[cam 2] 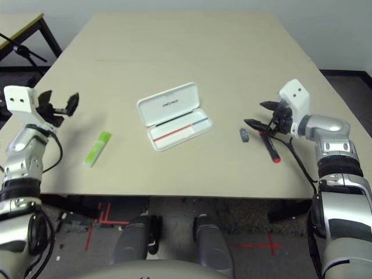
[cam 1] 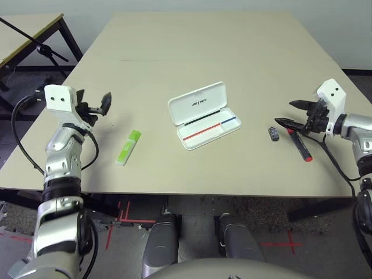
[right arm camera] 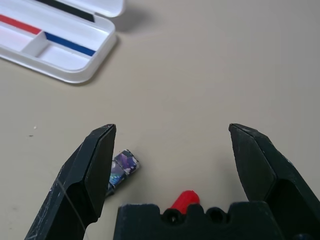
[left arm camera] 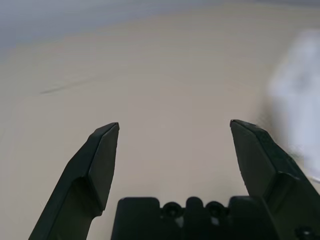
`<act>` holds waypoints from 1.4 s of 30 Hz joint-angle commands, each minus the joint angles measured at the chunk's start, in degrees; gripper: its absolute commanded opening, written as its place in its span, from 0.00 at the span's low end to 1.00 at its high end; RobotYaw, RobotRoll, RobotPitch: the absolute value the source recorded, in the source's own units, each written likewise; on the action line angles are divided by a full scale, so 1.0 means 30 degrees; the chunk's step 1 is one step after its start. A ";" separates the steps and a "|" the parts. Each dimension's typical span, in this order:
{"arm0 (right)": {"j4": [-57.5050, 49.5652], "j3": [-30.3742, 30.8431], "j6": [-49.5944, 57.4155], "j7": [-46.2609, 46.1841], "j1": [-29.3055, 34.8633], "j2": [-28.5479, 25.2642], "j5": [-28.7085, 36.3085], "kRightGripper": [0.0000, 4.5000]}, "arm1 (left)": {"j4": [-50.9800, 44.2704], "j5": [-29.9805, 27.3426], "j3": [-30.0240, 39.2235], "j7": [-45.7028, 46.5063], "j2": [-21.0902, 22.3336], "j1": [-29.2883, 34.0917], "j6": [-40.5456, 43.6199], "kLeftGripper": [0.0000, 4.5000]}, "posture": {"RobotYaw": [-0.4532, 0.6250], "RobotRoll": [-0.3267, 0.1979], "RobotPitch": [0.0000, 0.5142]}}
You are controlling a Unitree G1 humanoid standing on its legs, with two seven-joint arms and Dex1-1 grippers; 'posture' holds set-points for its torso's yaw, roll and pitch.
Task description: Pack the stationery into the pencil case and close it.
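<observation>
I see pencil case [cam 1: 204, 115] lying open mid-bench, lid lettering reads "UNITREE". Left claw [cam 1: 95, 106] spread, empty. Right claw [cam 1: 294, 114] spread above marker [cam 1: 301, 145], empty.

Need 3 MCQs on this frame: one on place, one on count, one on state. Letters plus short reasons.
1. Where does the highlighter lie?
A. inside the pencil case
B. on the table, on the left of the pencil case
C. in the right tool

2. How many stationery items lie on the table outside the case?
A. one
B. two
C. three

3. What state is the pencil case in?
A. open, lid up
B. shut
C. upside down

Answers: 1 B, it rests on the bare table near the left tool. 2 C, highlighter, marker and dark block. 3 A, the tray shows red and blue stripes.
</observation>
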 commanded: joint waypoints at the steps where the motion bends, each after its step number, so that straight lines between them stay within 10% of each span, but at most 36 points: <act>1: -0.0377 0.0310 0.0067 0.0057 0.0311 0.0017 -0.0272 1.00 | -0.3604 -0.1087 -0.1264 -0.1868 0.0980 0.1146 0.2376 0.99 | 0.47 0.62 0.18; 11: -0.0690 0.0728 0.0092 0.0200 0.0351 0.0517 -0.0385 1.00 | -0.8494 -0.0542 -0.5560 -0.4105 0.3585 0.1408 0.6781 0.99 | 0.48 0.62 0.19; 42: -0.0601 0.0980 -0.0734 -0.1164 0.0328 0.0991 -0.0679 1.00 | -0.2882 0.5068 -1.1990 -0.3588 -0.0683 -0.4629 0.9046 0.99 | 0.44 0.62 0.16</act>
